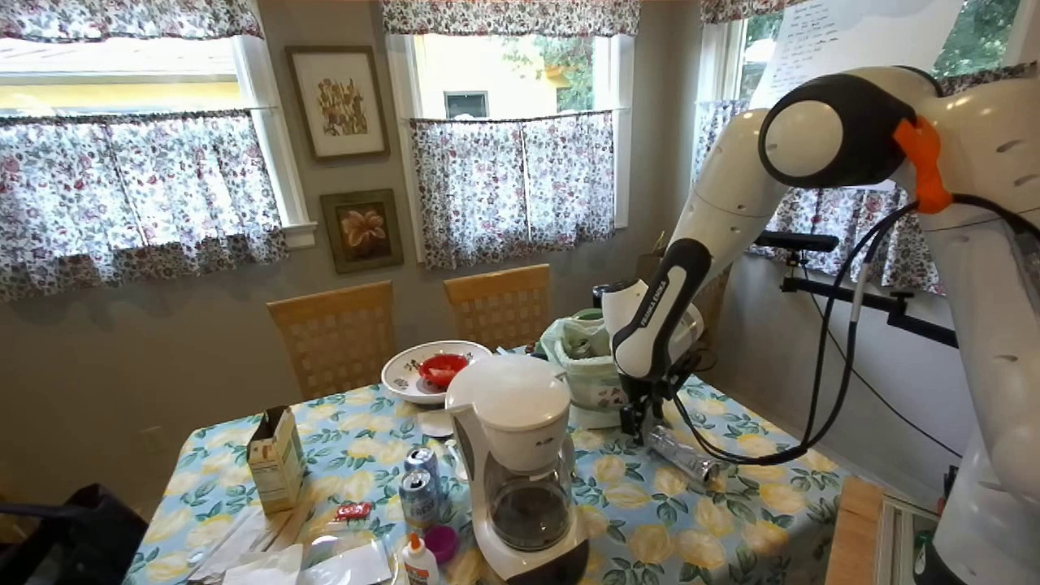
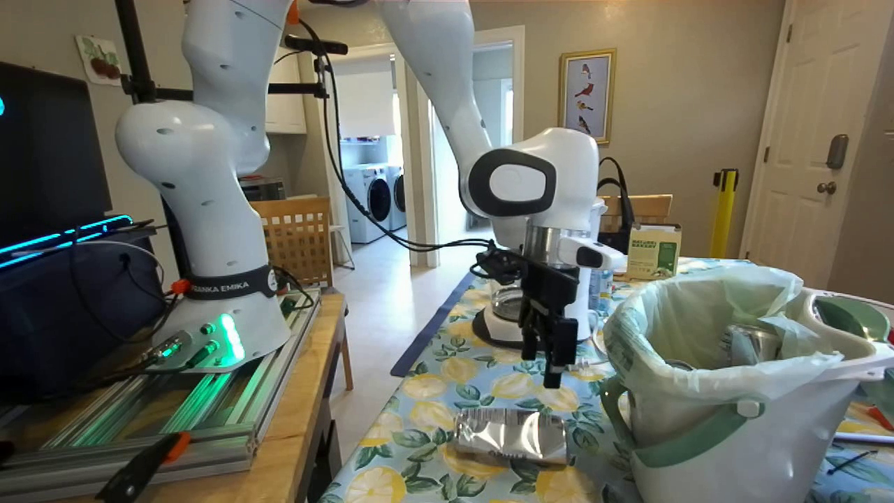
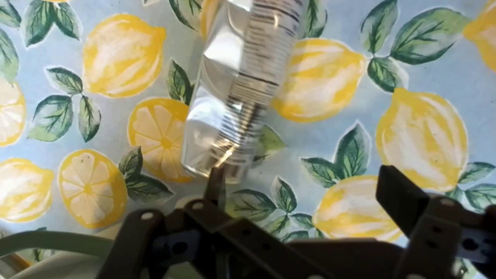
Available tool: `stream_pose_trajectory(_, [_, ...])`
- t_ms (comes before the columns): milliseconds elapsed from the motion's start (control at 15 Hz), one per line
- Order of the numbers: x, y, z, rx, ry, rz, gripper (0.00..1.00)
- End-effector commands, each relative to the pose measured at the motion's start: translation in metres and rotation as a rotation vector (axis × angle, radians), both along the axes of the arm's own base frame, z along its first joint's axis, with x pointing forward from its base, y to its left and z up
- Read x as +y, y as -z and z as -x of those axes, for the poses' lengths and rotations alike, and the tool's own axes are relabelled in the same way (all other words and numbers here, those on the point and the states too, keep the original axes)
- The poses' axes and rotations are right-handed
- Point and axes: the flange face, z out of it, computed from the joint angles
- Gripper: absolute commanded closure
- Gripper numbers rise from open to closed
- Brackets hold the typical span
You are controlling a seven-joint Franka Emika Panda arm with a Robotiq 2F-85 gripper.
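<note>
Pincer [image 3: 302,180] spread wide, nothing gripped; dented aluminium can [image 2: 511,436] lies on the tabletop [image 2: 401,450], another can [image 2: 754,345] already in the lined bucket [image 2: 754,468]!

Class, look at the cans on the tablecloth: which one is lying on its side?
The silver can, the one near the gripper. It lies flat, while the two bluish cans beside the coffee maker stand upright.
</note>
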Motion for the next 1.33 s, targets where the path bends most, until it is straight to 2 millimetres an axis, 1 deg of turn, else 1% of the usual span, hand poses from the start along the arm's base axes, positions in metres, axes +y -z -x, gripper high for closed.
stream_pose_trajectory(0, [0.001,-0.043,-0.014,-0.084,0.010,-0.017,0.00])
stream_pose_trajectory(200, [0.003,-0.100,-0.021,-0.146,0.070,-0.041,0.00])
stream_pose_trajectory(333, [-0.001,-0.140,-0.026,-0.200,0.104,-0.041,0.00])
stream_pose_trajectory(400, [-0.007,-0.162,-0.030,-0.245,0.127,-0.033,0.00])
stream_pose_trajectory(533, [-0.022,-0.200,-0.038,-0.330,0.169,-0.014,0.00])
stream_pose_trajectory(600, [-0.033,-0.214,-0.044,-0.385,0.190,0.007,0.00])
stream_pose_trajectory(667, [-0.044,-0.222,-0.050,-0.422,0.206,0.017,0.00])
stream_pose_trajectory(733, [-0.052,-0.228,-0.054,-0.435,0.213,0.021,0.00])
stream_pose_trajectory(867, [-0.071,-0.227,-0.062,-0.466,0.216,0.048,0.00])
stream_pose_trajectory(933, [-0.079,-0.222,-0.066,-0.480,0.214,0.056,0.00])
stream_pose_trajectory(1067, [-0.089,-0.210,-0.072,-0.499,0.209,0.072,0.00])
stream_pose_trajectory(1267, [-0.092,-0.180,-0.081,-0.508,0.174,0.083,0.00])
